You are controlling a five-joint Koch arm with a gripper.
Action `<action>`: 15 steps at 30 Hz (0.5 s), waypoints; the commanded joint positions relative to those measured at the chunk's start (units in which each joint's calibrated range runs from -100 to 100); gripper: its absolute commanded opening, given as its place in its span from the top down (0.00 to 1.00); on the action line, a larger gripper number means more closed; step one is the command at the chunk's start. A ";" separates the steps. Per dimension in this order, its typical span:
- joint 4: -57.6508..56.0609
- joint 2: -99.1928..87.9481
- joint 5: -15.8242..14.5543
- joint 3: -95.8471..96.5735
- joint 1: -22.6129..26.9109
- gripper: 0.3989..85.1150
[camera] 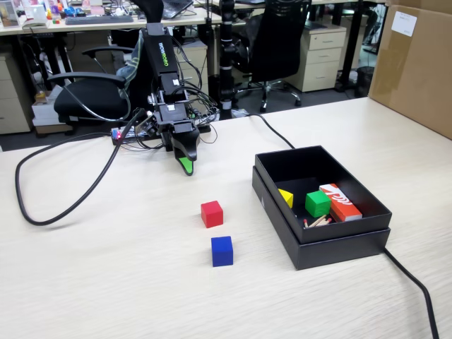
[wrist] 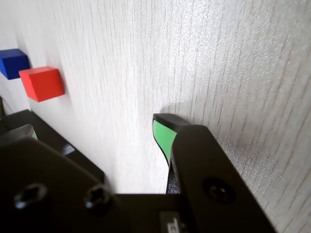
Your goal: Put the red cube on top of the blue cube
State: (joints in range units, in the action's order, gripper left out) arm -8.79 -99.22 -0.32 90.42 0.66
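The red cube [camera: 211,213] sits on the light wooden table [camera: 106,268], with the blue cube [camera: 222,251] just in front of it, a small gap between them. My gripper [camera: 185,164] hangs above the table behind and to the left of the red cube, well apart from both cubes. In the wrist view the gripper [wrist: 92,127] is open and empty, with bare table between its green-padded fingers [wrist: 164,133]. The red cube [wrist: 43,83] and the blue cube [wrist: 12,62] lie at the upper left of that view.
An open black box [camera: 332,244] stands to the right of the cubes; it holds a green cube [camera: 317,203], a yellow piece [camera: 285,197], a red-orange and white box [camera: 340,201] and some sticks. Black cables [camera: 42,212] cross the table at the left and front right.
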 commanded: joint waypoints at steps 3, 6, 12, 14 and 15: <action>-1.71 0.71 -0.05 -0.57 -0.39 0.44; -8.97 1.40 -0.24 -9.64 -0.73 0.44; -16.48 7.37 -1.07 -23.87 0.05 0.44; -17.86 10.81 -0.44 -28.22 0.05 0.44; -18.12 12.30 0.15 -29.76 0.05 0.44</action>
State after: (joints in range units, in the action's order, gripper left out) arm -25.98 -89.51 -1.25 67.32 0.66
